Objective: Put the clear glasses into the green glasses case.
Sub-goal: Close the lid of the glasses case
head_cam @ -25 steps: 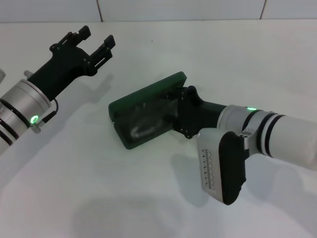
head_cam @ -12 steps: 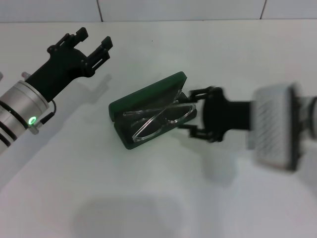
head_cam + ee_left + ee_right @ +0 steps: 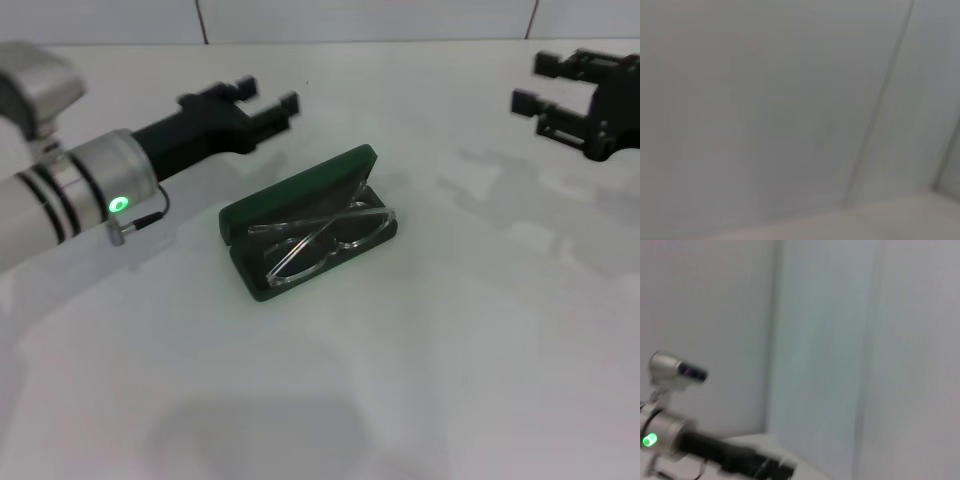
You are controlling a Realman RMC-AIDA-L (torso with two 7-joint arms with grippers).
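The green glasses case point(image 3: 262, 207) lies open near the middle of the white table in the head view, its lid tilted up toward the back. The clear glasses point(image 3: 322, 240) rest inside its lower half, one end reaching slightly over the case's right rim. My left gripper point(image 3: 268, 100) hovers open behind and to the left of the case, fingers pointing right. Far off at the right edge, my right gripper point(image 3: 530, 84) is raised and open, holding nothing. The right wrist view shows the left arm point(image 3: 715, 454) against a wall; the left wrist view shows wall and a strip of the table.
The white table point(image 3: 420, 380) stretches around the case. A tiled wall point(image 3: 360, 18) runs along the back edge.
My right gripper let go of the glasses in the case and pulled back up to the far right. My left arm swung right, toward the area behind the case.
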